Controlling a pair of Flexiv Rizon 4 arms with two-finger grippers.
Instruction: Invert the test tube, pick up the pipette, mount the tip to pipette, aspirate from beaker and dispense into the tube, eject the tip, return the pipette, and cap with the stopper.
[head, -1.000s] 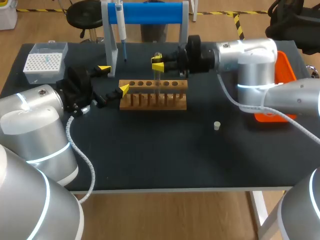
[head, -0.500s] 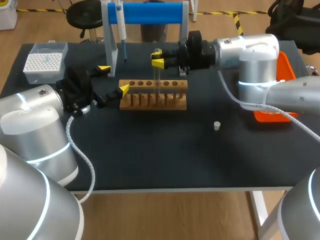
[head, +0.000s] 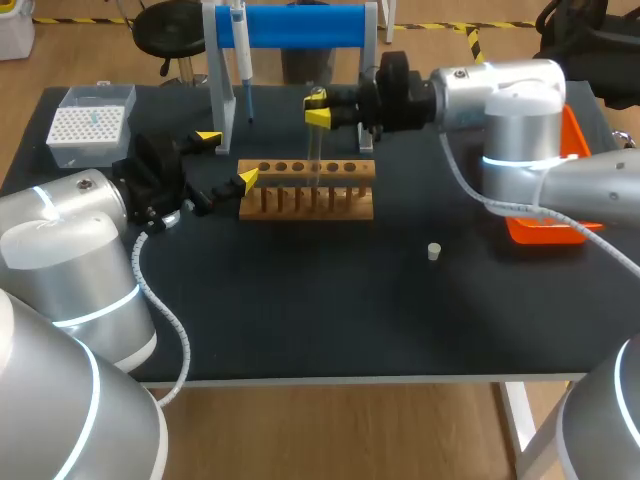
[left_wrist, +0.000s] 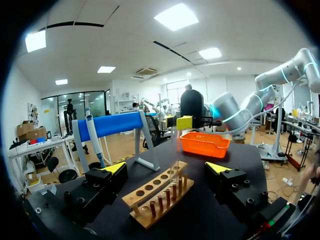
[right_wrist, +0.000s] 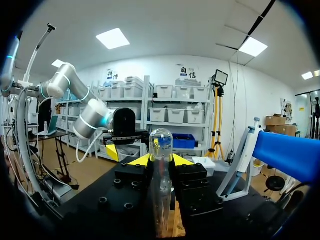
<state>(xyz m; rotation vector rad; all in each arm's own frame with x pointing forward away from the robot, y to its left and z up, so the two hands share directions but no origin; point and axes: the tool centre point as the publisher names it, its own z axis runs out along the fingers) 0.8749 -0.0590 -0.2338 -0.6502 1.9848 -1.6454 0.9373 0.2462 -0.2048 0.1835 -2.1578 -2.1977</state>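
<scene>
While the white stopper (head: 434, 251) lies alone on the near part of the table (head: 300, 320), the left gripper (head: 228, 158) rests with its fingers spread wide, just beside one end of the wooden rack (head: 306, 190). Above the rack, the right gripper (head: 317, 108) clamps the clear test tube (right_wrist: 161, 142) upright, rounded end up. Behind them, the pipette (head: 241, 50) hangs on its blue stand (head: 300, 25).

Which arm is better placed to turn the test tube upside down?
Right, probably. The right end effector is shut on the test tube, upright at the wooden rack, so it need only rotate. The left end effector is open and empty beside the rack's end.
</scene>
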